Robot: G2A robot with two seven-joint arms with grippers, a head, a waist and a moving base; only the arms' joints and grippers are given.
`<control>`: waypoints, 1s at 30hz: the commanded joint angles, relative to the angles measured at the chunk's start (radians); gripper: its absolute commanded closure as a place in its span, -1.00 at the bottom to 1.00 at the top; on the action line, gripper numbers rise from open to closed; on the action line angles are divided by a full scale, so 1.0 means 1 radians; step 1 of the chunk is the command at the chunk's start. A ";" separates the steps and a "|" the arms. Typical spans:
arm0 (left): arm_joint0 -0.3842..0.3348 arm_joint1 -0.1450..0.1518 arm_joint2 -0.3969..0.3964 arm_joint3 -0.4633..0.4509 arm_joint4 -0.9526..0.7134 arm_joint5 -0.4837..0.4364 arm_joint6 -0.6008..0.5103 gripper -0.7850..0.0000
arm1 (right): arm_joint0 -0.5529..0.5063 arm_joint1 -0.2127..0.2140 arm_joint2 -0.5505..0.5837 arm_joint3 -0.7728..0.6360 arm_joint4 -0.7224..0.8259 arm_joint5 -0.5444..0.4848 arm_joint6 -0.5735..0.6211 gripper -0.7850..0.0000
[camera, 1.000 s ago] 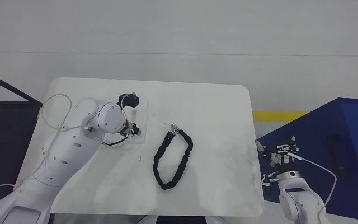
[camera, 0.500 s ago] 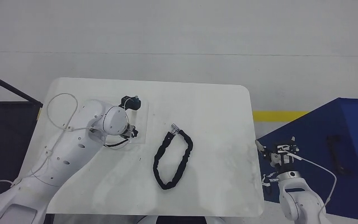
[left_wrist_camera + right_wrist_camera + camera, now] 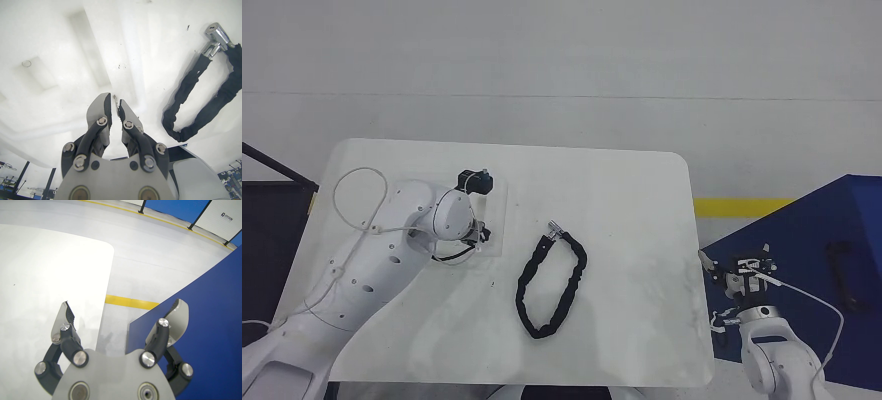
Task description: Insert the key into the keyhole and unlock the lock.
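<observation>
A black sleeved chain lock (image 3: pixel 551 286) lies in a loop mid-table, its silver lock body (image 3: pixel 215 35) showing the keyhole (image 3: pixel 212 28) on its end face. My left gripper (image 3: pixel 114 100) hovers over a white foam tray (image 3: pixel 56 56), left of the chain, closing on a thin metal key (image 3: pixel 117 107) that stands between its pads. In the top view the left gripper (image 3: pixel 483 236) is at the tray's (image 3: pixel 498 205) edge, a short way from the lock body (image 3: pixel 557 230). My right gripper (image 3: pixel 121 302) is open and holds nothing at the table's right edge (image 3: pixel 739 268).
The white table (image 3: pixel 642 200) has bare room around the chain. A small clear ring (image 3: pixel 26 63) lies in a recess of the tray. A blue panel (image 3: pixel 208 294) stands just off the table's right side, close to the right gripper.
My left arm has shifted slightly to the right, toward the chain lock, with its wrist turning a little. The right arm and the chain have not moved.
</observation>
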 commanded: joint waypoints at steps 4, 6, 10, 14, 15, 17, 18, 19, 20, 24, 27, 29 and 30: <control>0.001 -0.004 0.003 0.003 0.010 0.004 0.004 0.92 | 0.000 0.000 0.000 0.000 0.000 0.000 0.000 -1.00; 0.000 -0.006 0.000 0.007 0.011 0.004 0.004 1.00 | 0.000 0.000 0.000 0.000 0.000 0.000 0.000 -1.00; 0.001 -0.005 -0.012 0.005 0.011 0.000 0.000 1.00 | 0.000 0.000 0.000 0.000 0.000 0.000 0.000 -1.00; 0.016 0.007 -0.063 -0.044 0.002 -0.008 -0.008 1.00 | 0.000 0.000 0.000 0.000 0.000 0.000 0.000 -1.00; 0.026 0.013 -0.083 -0.062 0.011 -0.004 -0.004 1.00 | 0.000 0.000 0.000 0.000 0.000 0.000 0.000 -1.00; 0.052 0.026 -0.123 -0.098 0.012 -0.011 -0.011 1.00 | 0.000 0.000 0.000 0.000 0.000 0.000 0.000 -1.00; 0.064 0.033 -0.147 -0.114 0.006 -0.017 -0.017 1.00 | 0.000 0.000 0.000 0.000 0.000 0.000 0.000 -1.00; 0.077 0.040 -0.172 -0.129 -0.001 -0.022 -0.022 1.00 | 0.000 0.000 0.000 0.000 0.000 0.000 0.000 -1.00; 0.091 0.047 -0.198 -0.145 -0.008 -0.025 -0.025 1.00 | 0.000 0.000 0.000 0.000 0.000 0.000 0.000 -1.00; 0.166 0.071 -0.333 -0.205 -0.101 0.007 0.007 1.00 | 0.000 0.000 0.000 0.000 0.000 0.000 0.000 -1.00; 0.239 0.083 -0.494 -0.225 -0.348 0.050 0.051 1.00 | 0.000 0.000 0.000 0.000 0.000 0.000 0.000 -1.00; 0.311 0.086 -0.612 -0.195 -0.543 0.003 0.098 1.00 | 0.000 0.000 0.000 0.000 0.000 0.000 0.000 -1.00; 0.348 0.086 -0.664 -0.167 -0.638 -0.043 0.122 1.00 | 0.000 0.000 0.000 0.000 0.000 0.000 0.000 -1.00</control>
